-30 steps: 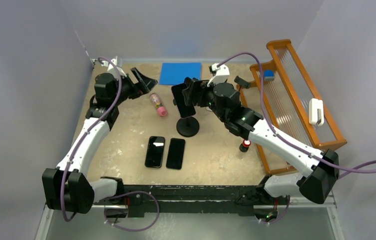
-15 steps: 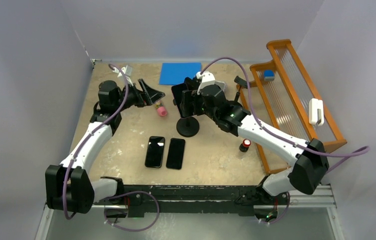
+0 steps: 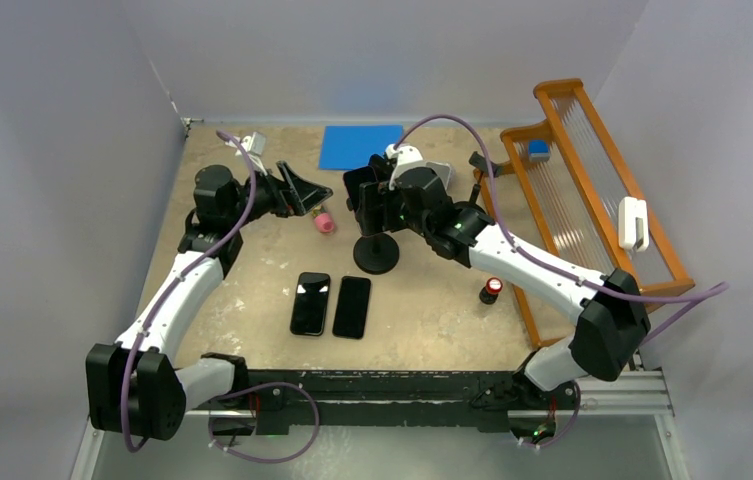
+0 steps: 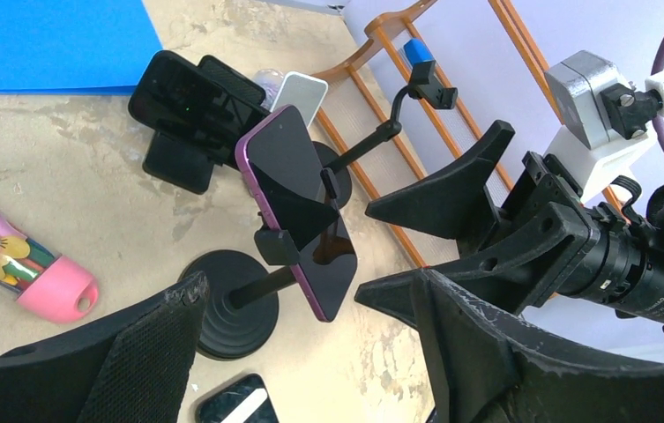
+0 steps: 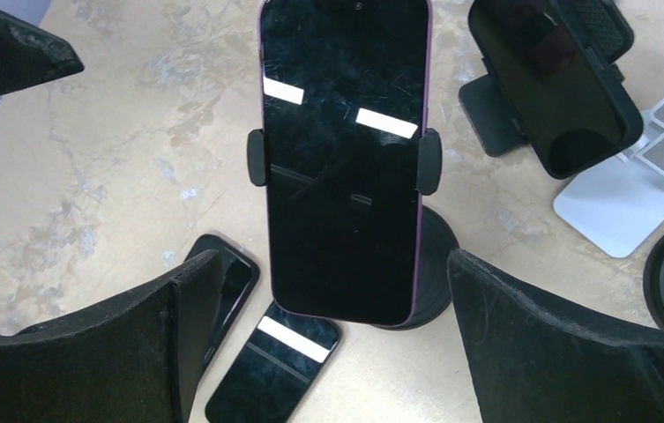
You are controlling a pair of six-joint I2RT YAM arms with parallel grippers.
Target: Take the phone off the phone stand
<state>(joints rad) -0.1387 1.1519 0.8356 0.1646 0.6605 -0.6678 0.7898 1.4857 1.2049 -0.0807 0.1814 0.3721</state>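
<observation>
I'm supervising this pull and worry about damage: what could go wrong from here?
The side clamps grip the purple phone on both edges; if the open right tool pulls it, the whole phone stand may tip on its round base. If the phone slips, it could drop onto the two phones lying flat beside that base.

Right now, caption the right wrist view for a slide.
Open right tool faces purple-edged black phone clamped in black stand.

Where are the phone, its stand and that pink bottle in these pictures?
phone [image 5: 343,167]: right wrist view, middle of its dark screen.
phone stand [image 4: 220,319]: left wrist view, its round black base.
pink bottle [image 4: 6,251]: left wrist view, its patterned body.
</observation>
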